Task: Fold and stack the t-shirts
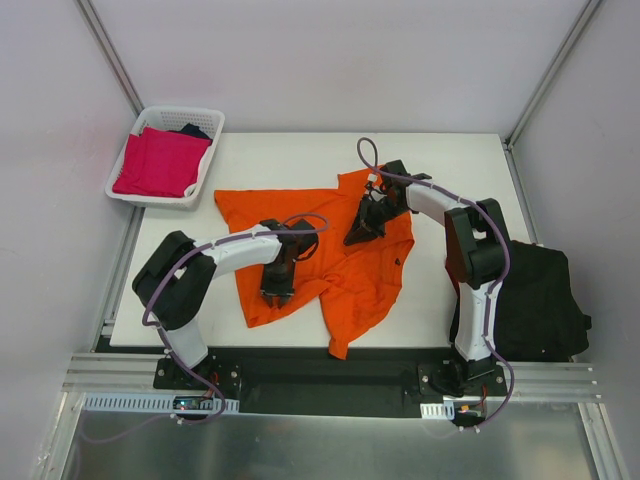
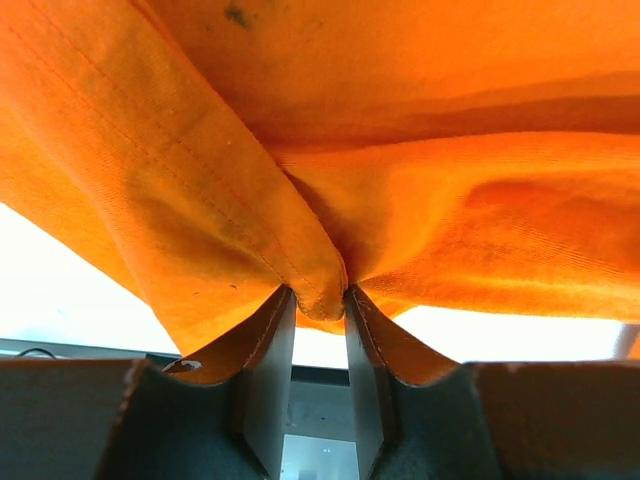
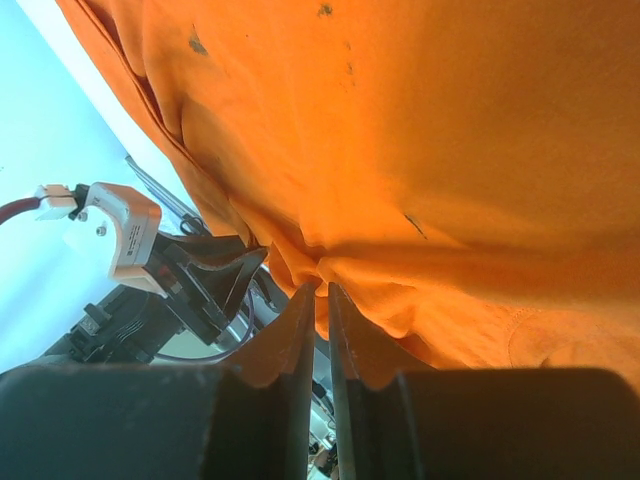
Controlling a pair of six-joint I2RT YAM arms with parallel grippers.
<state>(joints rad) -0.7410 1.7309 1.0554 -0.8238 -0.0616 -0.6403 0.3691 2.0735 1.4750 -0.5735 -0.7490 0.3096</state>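
The bright orange cloth t-shirt (image 1: 345, 270) lay rumpled and unfolded on the white worktop (image 1: 450, 160), left gripper (image 1: 277, 297) pinching it and right gripper (image 1: 355, 238) empty above it; folding and stacking remained.

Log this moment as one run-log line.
left gripper: pinching orange t-shirt | right gripper: empty above orange t-shirt | pink t-shirt: in basket | black t-shirts: table's right edge
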